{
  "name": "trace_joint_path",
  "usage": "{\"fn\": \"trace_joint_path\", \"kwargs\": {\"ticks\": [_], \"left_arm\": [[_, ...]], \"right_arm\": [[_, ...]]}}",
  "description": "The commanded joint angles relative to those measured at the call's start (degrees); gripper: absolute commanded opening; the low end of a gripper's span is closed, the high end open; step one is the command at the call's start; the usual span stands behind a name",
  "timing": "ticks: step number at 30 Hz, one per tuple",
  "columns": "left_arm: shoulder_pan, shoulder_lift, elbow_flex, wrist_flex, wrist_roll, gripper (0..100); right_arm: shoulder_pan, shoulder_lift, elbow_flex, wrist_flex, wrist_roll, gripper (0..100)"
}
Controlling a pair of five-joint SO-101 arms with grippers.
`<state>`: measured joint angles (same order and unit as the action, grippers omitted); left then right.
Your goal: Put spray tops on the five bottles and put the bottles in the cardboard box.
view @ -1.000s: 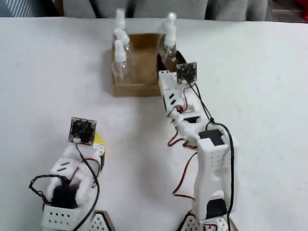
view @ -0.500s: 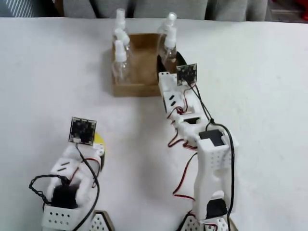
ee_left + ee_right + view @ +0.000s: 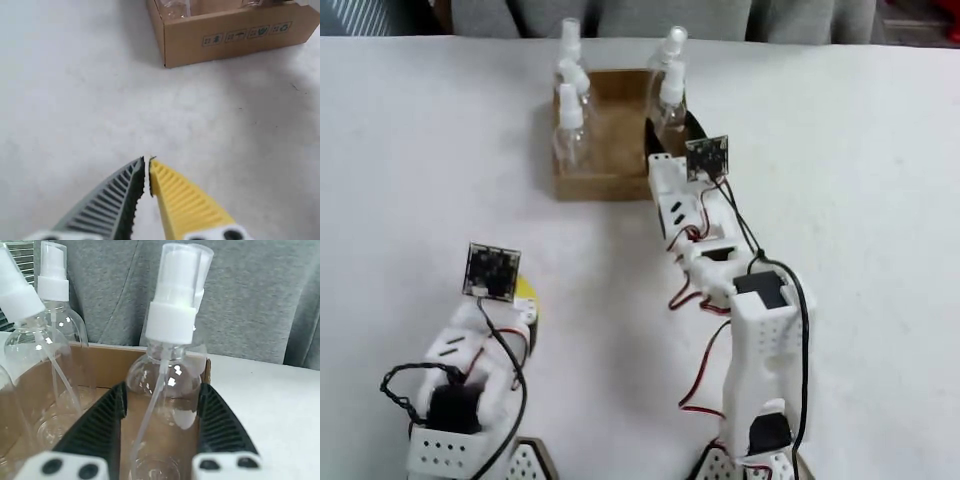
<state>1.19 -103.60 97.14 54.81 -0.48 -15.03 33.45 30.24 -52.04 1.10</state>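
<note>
The right claw (image 3: 162,390) has its two black fingers pressed on both sides of a clear bottle (image 3: 166,371), so it is clamped on it. The grip is low on the round body, probably to keep the bottle upright and to leave the white top (image 3: 172,305) free. This bottle stands inside the box (image 3: 608,186), close to the right wall, and I judge that the claw only needs to let go of it. In the high view, four other bottles (image 3: 568,128) are also in the box, three in a row along the left wall and one behind the held bottle on the right. Every one carries a white top already. The bottoms of the far bottles are hard to see, but they seem to be inside the walls. They are kept along the two sides, so the middle of the box floor is bare. The left claw (image 3: 148,162) has its grey and yellow fingers together, with nothing between them. It hangs over the white desk (image 3: 440,150), well apart from the box, probably so that it does not disturb the other arm.
</note>
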Motion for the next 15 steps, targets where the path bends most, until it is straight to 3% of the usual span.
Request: {"fn": "trace_joint_path", "kwargs": {"ticks": [1,7,15], "left_arm": [[-0.84,-0.84,-0.18,-0.44,-0.53,2],[-0.84,-0.84,-0.18,-0.44,-0.53,2],[-0.84,-0.84,-0.18,-0.44,-0.53,2]], "right_arm": [[-1.1,-2.51,0.35,0.31,-0.26,2.8],[-1.1,-2.68,0.35,4.79,-0.26,17.2],[-1.1,-2.68,0.35,4.88,-0.26,18.7]]}}
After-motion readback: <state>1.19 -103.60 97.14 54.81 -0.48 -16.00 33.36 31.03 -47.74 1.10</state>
